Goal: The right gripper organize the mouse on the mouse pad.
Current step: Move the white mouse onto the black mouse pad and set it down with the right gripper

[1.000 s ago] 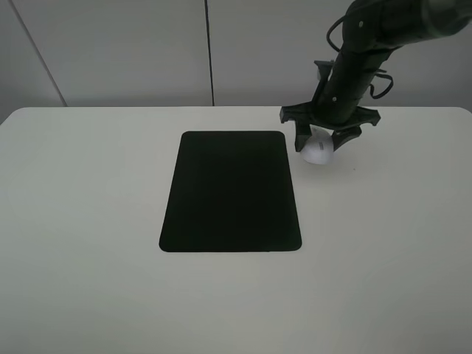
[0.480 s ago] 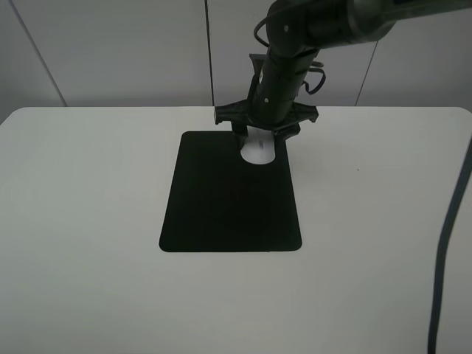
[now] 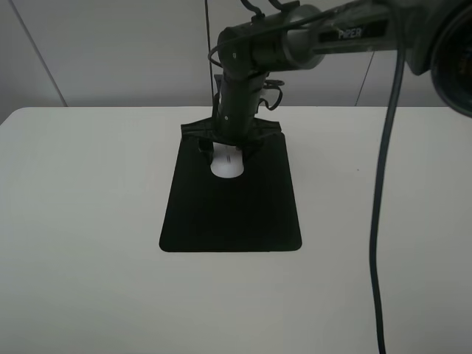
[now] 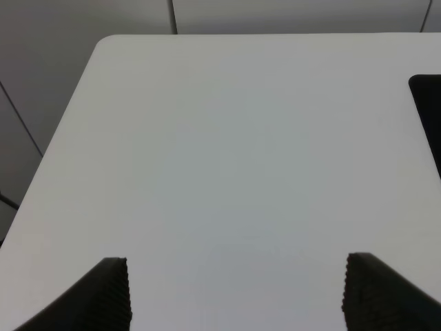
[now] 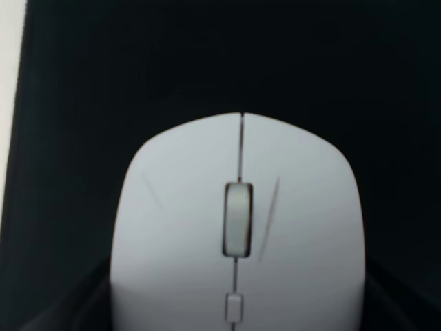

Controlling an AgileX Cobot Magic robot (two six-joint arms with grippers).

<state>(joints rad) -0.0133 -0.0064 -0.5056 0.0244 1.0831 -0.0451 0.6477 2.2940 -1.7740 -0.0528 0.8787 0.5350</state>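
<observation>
White and oval, the mouse [image 3: 227, 166] is being pinched at its 2 sides by the right gripper [image 3: 227, 150], whose black fingers [image 3: 203, 144] are being pressed in against it from above. The mouse is being held over the far half of the pad [image 3: 230, 214], nearer the pad's left edge than its right in the high view. Whether it is being rested on the pad or kept just above it cannot be told. In the right wrist view the mouse [image 5: 238, 227] is being shown with its grey wheel [image 5: 237, 219] on the midline, with black pad [image 5: 138, 55] around it and a thin strip of table [image 5: 9, 103] at 1 edge. The left gripper [image 4: 238, 296] is being kept spread, its 2 fingers [image 4: 110, 296] wide apart over white table [image 4: 227, 152]. It is being kept well apart from the pad [image 4: 431, 110], only 1 corner of which is being seen there.
</observation>
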